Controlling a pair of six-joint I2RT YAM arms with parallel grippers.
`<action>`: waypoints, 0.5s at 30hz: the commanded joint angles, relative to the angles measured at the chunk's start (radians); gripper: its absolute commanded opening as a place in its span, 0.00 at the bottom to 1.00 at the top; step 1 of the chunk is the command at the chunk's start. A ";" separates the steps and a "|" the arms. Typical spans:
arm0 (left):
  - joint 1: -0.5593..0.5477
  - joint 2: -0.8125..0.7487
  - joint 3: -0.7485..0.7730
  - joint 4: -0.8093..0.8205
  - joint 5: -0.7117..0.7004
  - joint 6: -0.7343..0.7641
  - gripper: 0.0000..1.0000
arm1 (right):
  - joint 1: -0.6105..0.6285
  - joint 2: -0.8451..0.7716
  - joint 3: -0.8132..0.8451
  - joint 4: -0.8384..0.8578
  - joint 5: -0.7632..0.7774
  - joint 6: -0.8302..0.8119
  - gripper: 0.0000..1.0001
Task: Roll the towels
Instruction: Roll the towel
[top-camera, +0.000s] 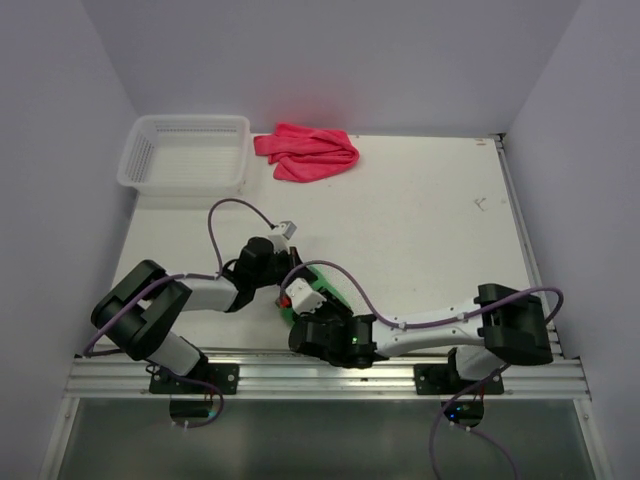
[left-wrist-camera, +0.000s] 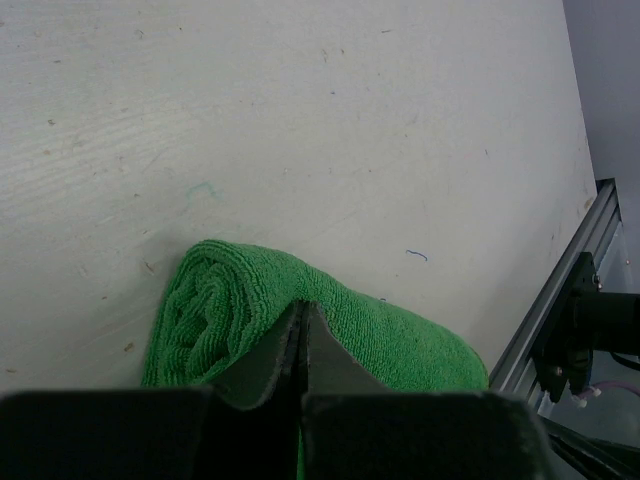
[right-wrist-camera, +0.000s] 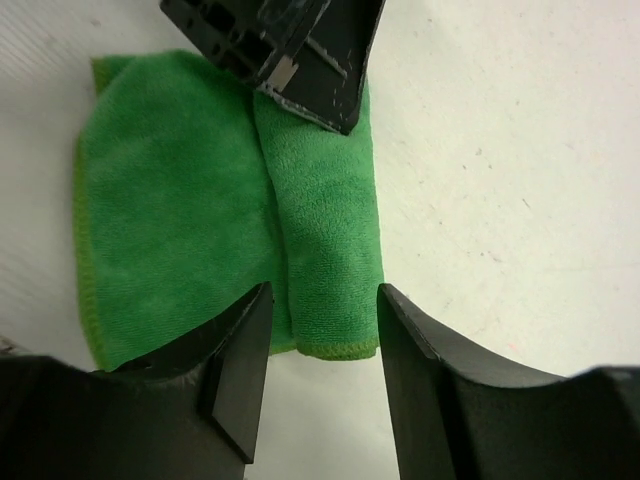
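The green towel (right-wrist-camera: 170, 220) lies near the table's front edge, partly rolled: a roll (right-wrist-camera: 325, 220) runs along its right side, with a flat part to the left. My left gripper (left-wrist-camera: 302, 308) is shut, its tips resting on the top of the roll (left-wrist-camera: 215, 300). My right gripper (right-wrist-camera: 318, 295) is open, with one finger on each side of the roll's near end and not pinching it. In the top view the green towel (top-camera: 326, 292) shows between the left gripper (top-camera: 298, 296) and the right gripper (top-camera: 312, 322). The pink-red towel (top-camera: 305, 152) lies crumpled at the back of the table.
A white mesh basket (top-camera: 185, 152) stands at the back left, next to the pink-red towel. The aluminium rail (top-camera: 330, 372) runs along the table's near edge just behind the arms. Walls enclose the table on the left, right and far sides.
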 joint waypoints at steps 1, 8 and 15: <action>-0.003 0.022 -0.058 -0.119 -0.071 0.031 0.00 | -0.007 -0.104 -0.036 0.054 -0.074 0.056 0.50; -0.003 0.009 -0.083 -0.111 -0.064 0.028 0.00 | -0.217 -0.300 -0.162 0.194 -0.430 0.153 0.52; -0.003 -0.010 -0.097 -0.113 -0.065 0.025 0.00 | -0.461 -0.331 -0.258 0.305 -0.741 0.245 0.60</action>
